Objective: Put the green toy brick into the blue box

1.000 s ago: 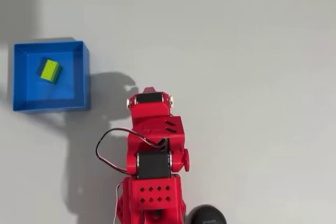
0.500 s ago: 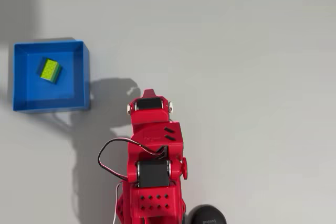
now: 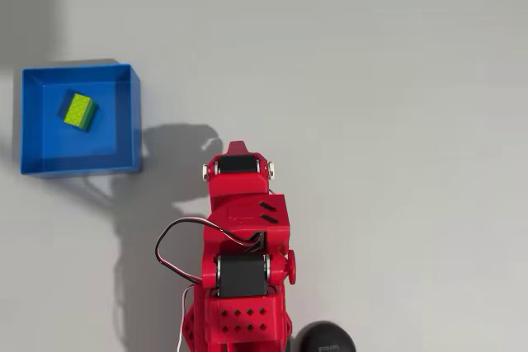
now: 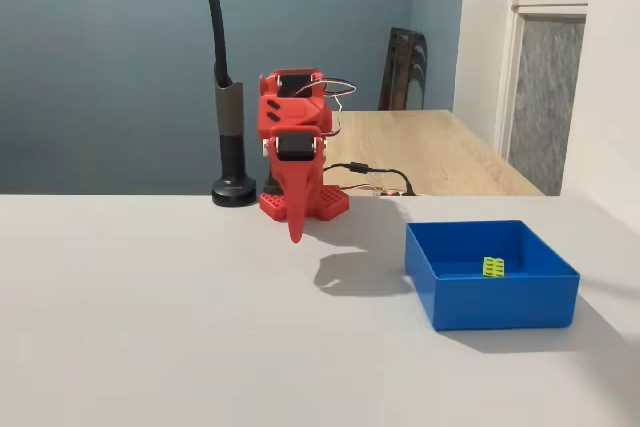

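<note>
The green toy brick [image 3: 78, 110] lies studs-up on the floor of the blue box [image 3: 133, 121], a little toward one corner. In the fixed view the green toy brick [image 4: 493, 266] shows just over the front wall of the blue box [image 4: 500, 303]. My red arm [image 3: 239, 228] is folded back over its base, well clear of the box. The gripper [image 4: 296, 231] hangs pointing down at the table, and its fingers come together into one tapered tip with nothing between them.
A black stand [image 4: 234, 190] with a tall pole rises beside the arm's base [image 4: 318, 203], and its foot shows at the overhead view's bottom edge [image 3: 323, 340]. A wooden table [image 4: 440, 152] and a chair [image 4: 405, 67] stand behind the grey table.
The arm has drawn back slightly toward its base, away from the box. The brick has stayed where it lies in the box.
</note>
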